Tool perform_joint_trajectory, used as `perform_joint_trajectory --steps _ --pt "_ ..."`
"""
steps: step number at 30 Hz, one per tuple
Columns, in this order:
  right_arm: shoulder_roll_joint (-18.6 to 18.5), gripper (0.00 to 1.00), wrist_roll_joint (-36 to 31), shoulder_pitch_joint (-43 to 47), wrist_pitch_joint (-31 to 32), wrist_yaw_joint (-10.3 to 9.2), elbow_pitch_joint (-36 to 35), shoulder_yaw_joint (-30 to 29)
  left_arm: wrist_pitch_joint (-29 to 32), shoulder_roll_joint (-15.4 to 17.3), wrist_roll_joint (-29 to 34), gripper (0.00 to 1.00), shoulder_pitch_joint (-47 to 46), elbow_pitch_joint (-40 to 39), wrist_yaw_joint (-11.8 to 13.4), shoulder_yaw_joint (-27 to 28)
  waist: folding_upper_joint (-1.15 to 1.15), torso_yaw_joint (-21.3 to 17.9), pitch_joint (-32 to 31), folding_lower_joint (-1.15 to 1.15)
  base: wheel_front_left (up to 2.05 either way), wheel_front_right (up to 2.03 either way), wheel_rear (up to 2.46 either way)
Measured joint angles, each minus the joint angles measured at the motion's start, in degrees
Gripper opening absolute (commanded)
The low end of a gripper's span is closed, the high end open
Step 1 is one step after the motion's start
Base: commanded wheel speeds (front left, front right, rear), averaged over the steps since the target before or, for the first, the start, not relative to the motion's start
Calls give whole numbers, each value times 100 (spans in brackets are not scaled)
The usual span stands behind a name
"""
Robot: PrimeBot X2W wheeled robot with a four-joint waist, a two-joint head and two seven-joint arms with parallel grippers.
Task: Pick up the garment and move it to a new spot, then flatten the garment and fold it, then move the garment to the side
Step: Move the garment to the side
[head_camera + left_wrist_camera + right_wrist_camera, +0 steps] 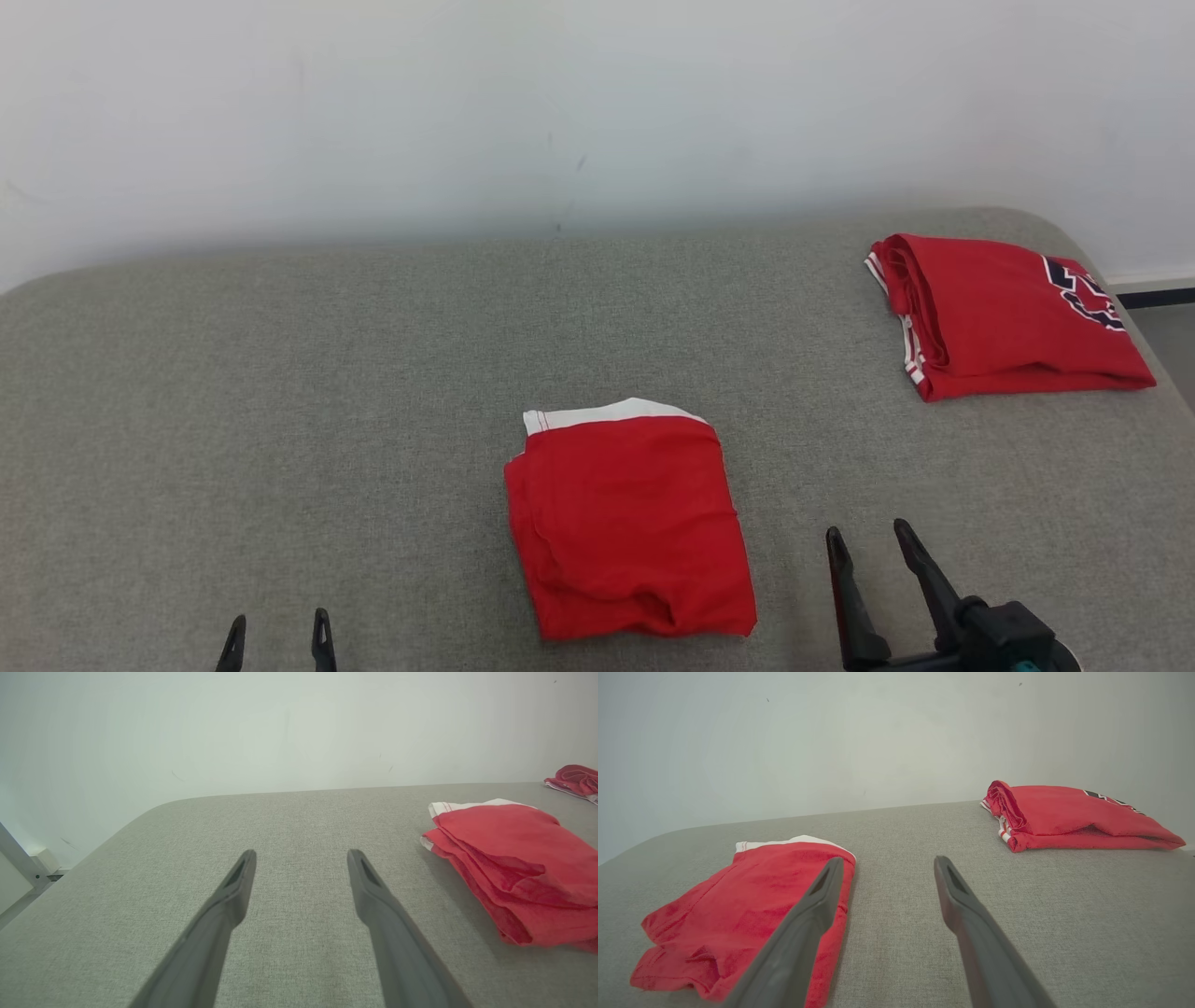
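Since the left jaws and right jaws stand spread and empty, the folded garment (627, 523) lies untouched at centre of the grey surface (280, 373). Recommended: pinch all layers at both side edges, lift level, set beside the printed red bundle (1004, 313).

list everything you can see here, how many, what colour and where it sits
folded red garment with white band: one, red and white, middle of the surface, towards the near side
folded red garment with dark and white print: one, red, far right of the surface, apart from the other garment
grey fabric-covered surface: one, grey, under both garments
plain wall: one, off-white, behind the surface
left gripper: one, dark, lower left, open, holding nothing
right gripper: one, dark, lower right beside the near garment, open, holding nothing
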Motion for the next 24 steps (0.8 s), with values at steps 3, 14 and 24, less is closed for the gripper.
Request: perform_joint_trajectory --steps 3,14,24 --pt "1 100 -7 -144 0 0 48 168 0 0 -1 100 0 -1 1 0 0 14 21 0 0 0 0" --pt "3 100 79 -1714 0 0 2146 770 0 0 46 100 -101 63 -98 -135 0 251 159 0 0 0 0" --pt "1 100 956 -2732 -2 0 4428 1033 0 -1 48 100 -142 124 -108 -208 0 529 190 1 0 0 0"
